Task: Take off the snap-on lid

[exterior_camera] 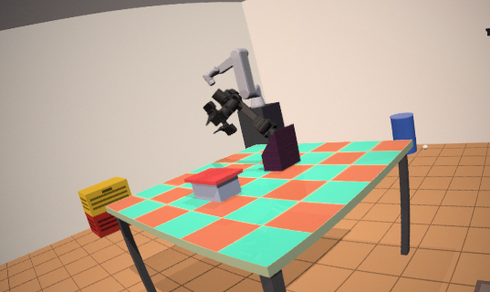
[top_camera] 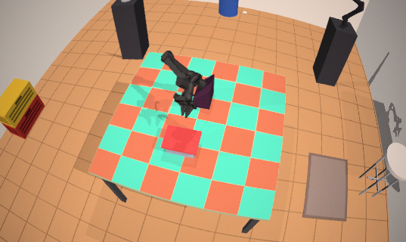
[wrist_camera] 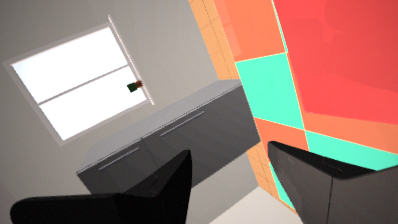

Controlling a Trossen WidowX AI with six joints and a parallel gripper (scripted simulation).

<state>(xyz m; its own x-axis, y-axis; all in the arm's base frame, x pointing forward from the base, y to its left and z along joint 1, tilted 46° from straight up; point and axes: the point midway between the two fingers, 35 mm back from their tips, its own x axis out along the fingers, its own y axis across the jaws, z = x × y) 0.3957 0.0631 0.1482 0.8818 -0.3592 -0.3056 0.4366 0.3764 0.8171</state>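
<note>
The red lid (top_camera: 181,139) (exterior_camera: 214,175) (wrist_camera: 345,60) sits on top of the pale grey storage box (top_camera: 180,153) (exterior_camera: 217,191), covering its opening. The box stands upright on the checkered table (top_camera: 235,162) (exterior_camera: 259,246). My gripper (top_camera: 188,113) (exterior_camera: 211,128) (wrist_camera: 228,152) is partly open, with nothing between its fingers. It is in the air above and behind the box, on the arm's side, not touching the lid. In the wrist view the lid shows at the upper right, beyond the right finger. The inside of the box is hidden.
A dark purple wedge-like block (top_camera: 204,95) (exterior_camera: 282,149) stands on the table beside the arm, behind the box. Off the table are yellow and red crates (top_camera: 17,107) (exterior_camera: 105,205), dark pedestals, a blue cylinder (top_camera: 228,7) (exterior_camera: 403,132) and a white stool (top_camera: 401,161).
</note>
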